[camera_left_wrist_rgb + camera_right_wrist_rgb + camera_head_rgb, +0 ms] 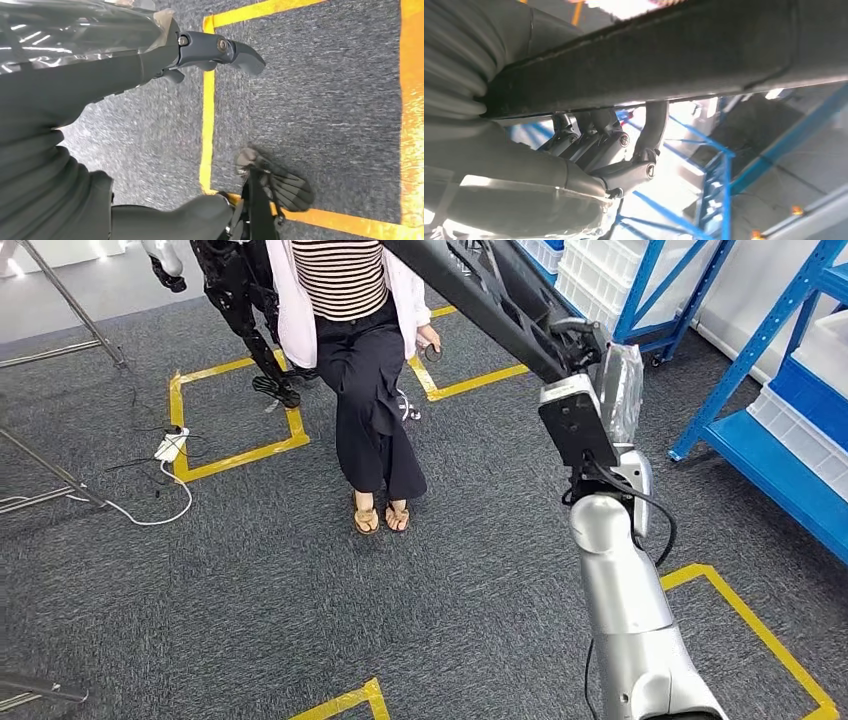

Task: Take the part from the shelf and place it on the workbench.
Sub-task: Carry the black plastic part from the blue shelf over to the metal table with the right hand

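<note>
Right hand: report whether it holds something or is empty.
Holding: the right hand curls its fingers around a long dark bar.

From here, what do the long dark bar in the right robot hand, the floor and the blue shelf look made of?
Long dark bar: looks like matte black, slightly rough-faced metal or hard plastic; I cannot tell which. The right robot hand grips it.
Floor: dark grey short-pile carpet with a speckled weave, marked with glossy yellow tape.
Blue shelf: probably painted steel, going by its smooth, even blue coat.

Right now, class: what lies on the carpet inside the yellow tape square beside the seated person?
Inside the yellow tape square, a white power strip with cables and another robot's dark foot rest on grey carpet; the foot partly hides the right edge.
</note>
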